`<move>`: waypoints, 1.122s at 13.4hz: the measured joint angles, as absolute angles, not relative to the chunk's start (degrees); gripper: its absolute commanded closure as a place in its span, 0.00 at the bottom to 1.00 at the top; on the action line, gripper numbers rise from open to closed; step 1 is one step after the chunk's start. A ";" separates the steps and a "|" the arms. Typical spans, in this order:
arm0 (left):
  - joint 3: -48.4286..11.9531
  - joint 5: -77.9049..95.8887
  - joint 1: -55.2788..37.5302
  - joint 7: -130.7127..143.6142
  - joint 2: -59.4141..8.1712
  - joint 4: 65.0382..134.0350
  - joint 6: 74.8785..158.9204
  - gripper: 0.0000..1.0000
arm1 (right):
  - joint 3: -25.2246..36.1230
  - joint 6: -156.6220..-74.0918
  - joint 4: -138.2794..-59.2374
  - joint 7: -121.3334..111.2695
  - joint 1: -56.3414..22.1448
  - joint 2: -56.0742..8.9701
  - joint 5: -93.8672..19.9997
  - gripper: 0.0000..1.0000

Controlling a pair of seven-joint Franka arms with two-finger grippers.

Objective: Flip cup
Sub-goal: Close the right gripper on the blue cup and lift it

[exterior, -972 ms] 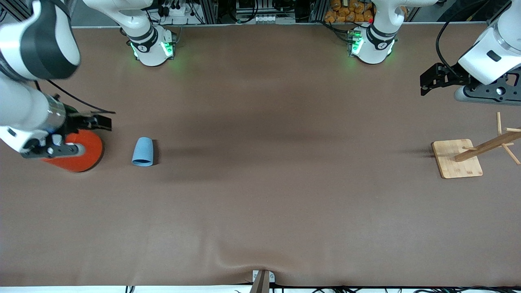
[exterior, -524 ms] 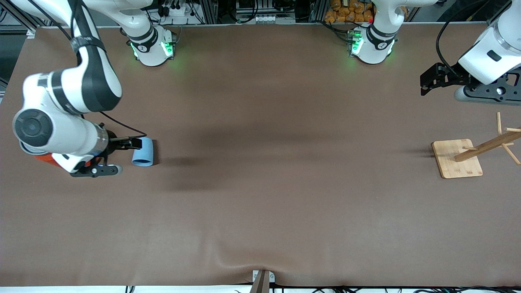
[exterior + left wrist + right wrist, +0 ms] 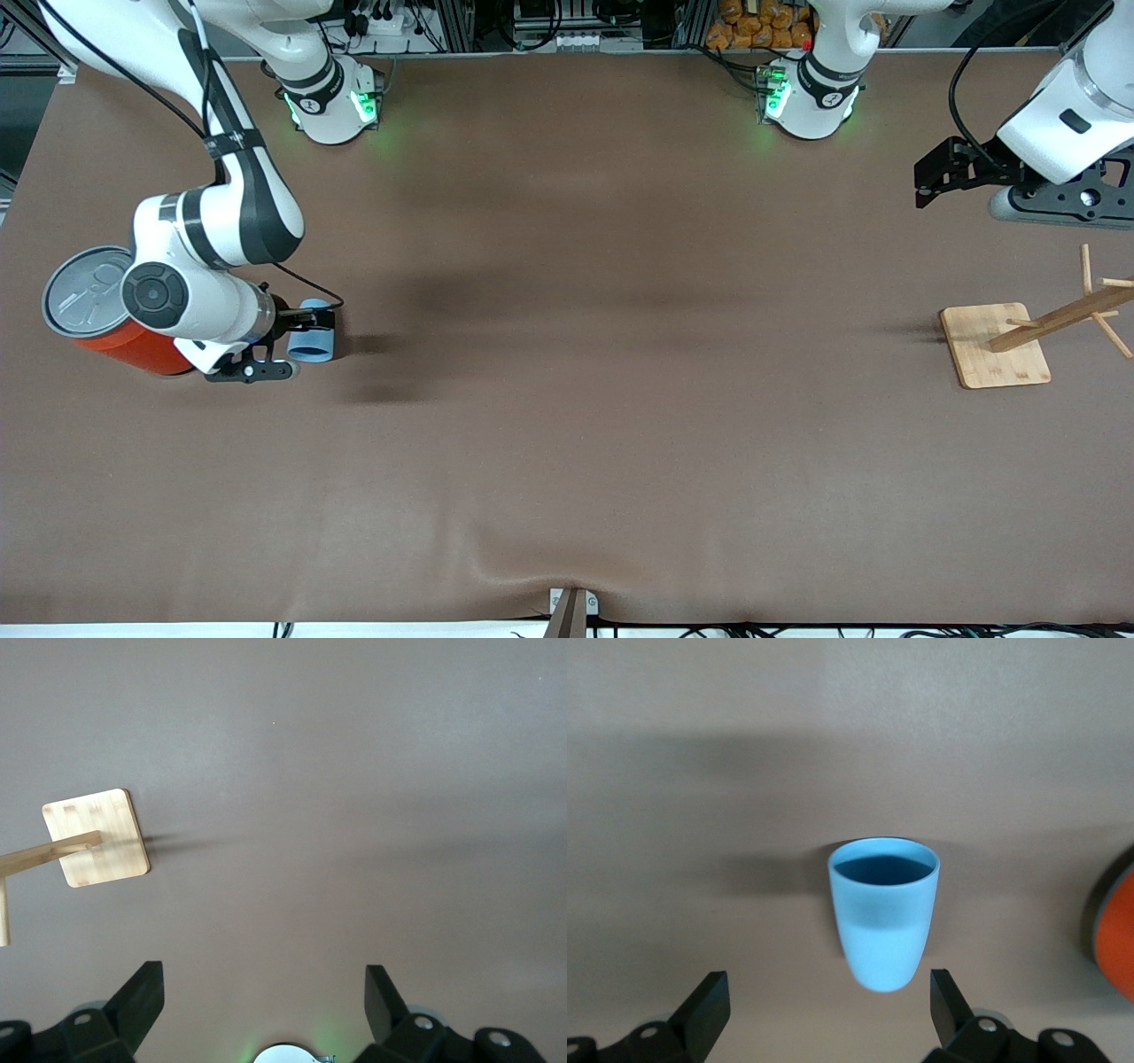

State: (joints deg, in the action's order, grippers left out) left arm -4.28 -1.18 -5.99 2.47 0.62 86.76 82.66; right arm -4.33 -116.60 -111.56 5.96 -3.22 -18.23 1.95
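The cup (image 3: 884, 912) lay sideways below the right gripper's (image 3: 306, 331) spread fingers; closing off-centre might roll it toward the orange can (image 3: 108, 312). The left gripper (image 3: 941, 173), waiting over the table's left-arm end, gaped empty.

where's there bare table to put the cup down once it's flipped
The widest bare patch of the table is the brown stretch between the cup and the wooden rack, and all of the strip nearer the front camera. It is crowded at the right arm's end: the open right gripper is above the cup, with the orange can beside it. The left gripper waits, open, above the rack's end.
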 measured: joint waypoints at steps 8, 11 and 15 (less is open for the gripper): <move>-4.29 -1.18 -5.99 2.47 0.62 86.76 82.66 0.00 | -4.24 -130.45 -120.90 -1.57 -0.28 -18.35 1.95 0.00; -4.29 -1.18 -5.99 2.47 0.62 86.76 82.66 0.00 | -4.25 -133.65 -123.52 -3.11 -0.27 -19.47 1.95 0.00; -4.30 -1.18 -6.00 2.47 0.62 86.76 82.66 0.00 | -4.21 -136.12 -123.80 -5.27 0.05 -21.86 1.95 0.02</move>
